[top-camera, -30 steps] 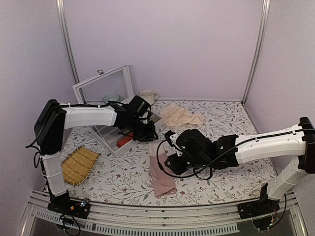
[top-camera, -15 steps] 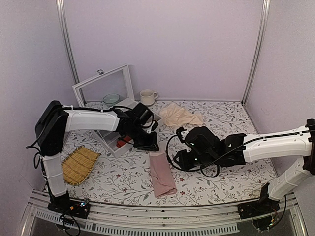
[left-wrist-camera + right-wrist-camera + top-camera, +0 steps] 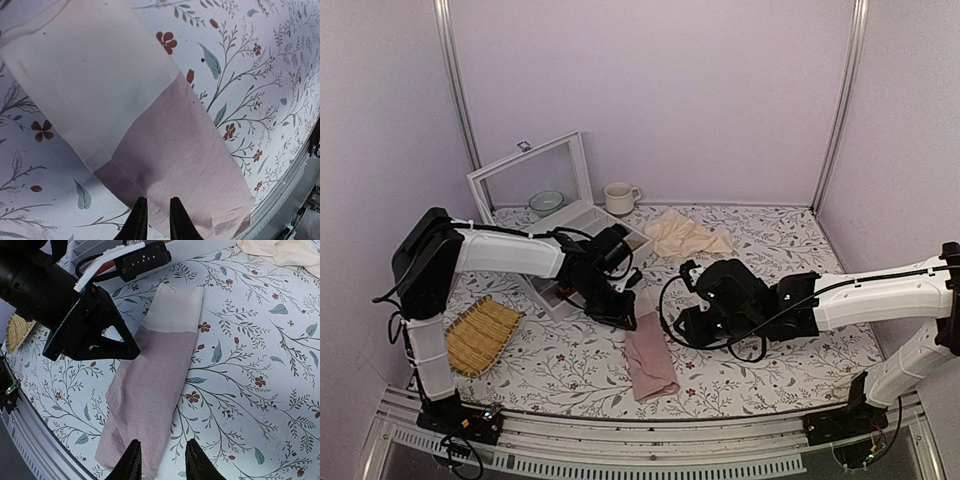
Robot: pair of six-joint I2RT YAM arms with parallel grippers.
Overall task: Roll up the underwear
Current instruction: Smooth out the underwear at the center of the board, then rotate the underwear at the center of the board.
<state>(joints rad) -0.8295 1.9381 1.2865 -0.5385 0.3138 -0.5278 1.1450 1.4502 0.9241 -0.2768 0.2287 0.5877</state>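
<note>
**Top external.** I read the left gripper (image 3: 628, 320) low at the far end of the underwear (image 3: 650, 355), on its left edge. The right gripper (image 3: 675, 332) stands just beside the same strip on the opposite side. The underwear lies flat as a long folded strip between the two grippers and runs from them toward the arm bases. A beige cloth (image 3: 685, 237) lies beyond the right gripper, well apart. A woven mat (image 3: 480, 335) lies outboard of the left gripper, near that arm's base.

**Left wrist.** The left fingers (image 3: 138, 220) stand close, with a narrow gap and the tips not meeting. Pink fabric shows in the gap; I cannot tell whether they touch it. The cream waistband (image 3: 85, 90) lies ahead and left of the tips.

**Right wrist.** The right fingers (image 3: 131, 462) are spread and hold nothing. The underwear lies directly ahead of them, waistband at the far end. The left gripper sits over the strip's left edge, where the waistband meets the pink fabric.
</note>
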